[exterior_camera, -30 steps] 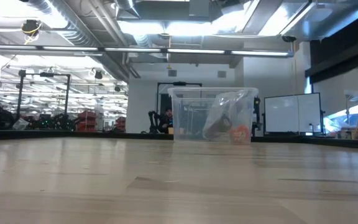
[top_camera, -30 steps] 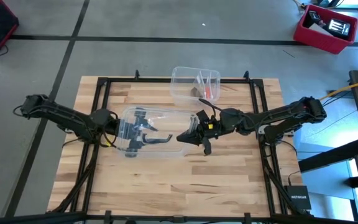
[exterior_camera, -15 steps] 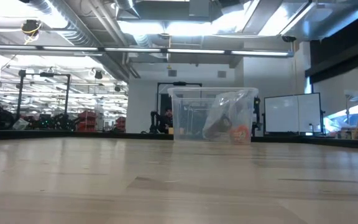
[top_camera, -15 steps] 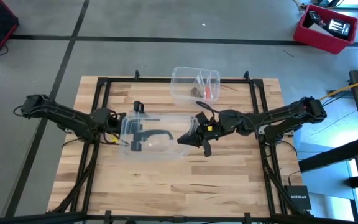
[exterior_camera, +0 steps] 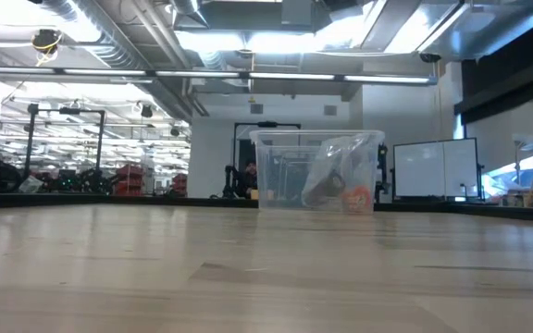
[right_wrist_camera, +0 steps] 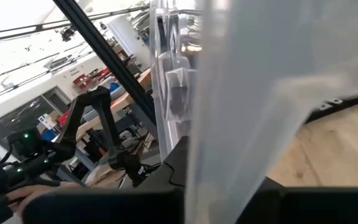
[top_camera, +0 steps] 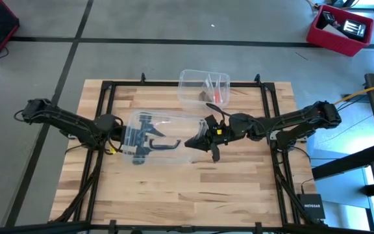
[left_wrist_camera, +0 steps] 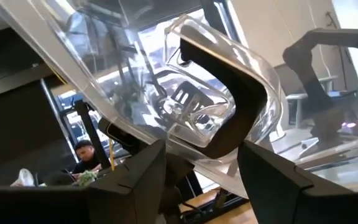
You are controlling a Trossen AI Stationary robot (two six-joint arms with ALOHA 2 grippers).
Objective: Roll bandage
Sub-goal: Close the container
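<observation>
Clear plastic box [top_camera: 158, 133] between left hand [top_camera: 135, 138] and right hand [top_camera: 195, 143]

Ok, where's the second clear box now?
The second clear box is mid-table in the high view, between left gripper and right gripper, in front of the other clear box.

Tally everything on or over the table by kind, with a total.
Clear box: 2
Plastic bag in the box: 1
Robot arms, left arm and right arm: 2
Total: 5
</observation>
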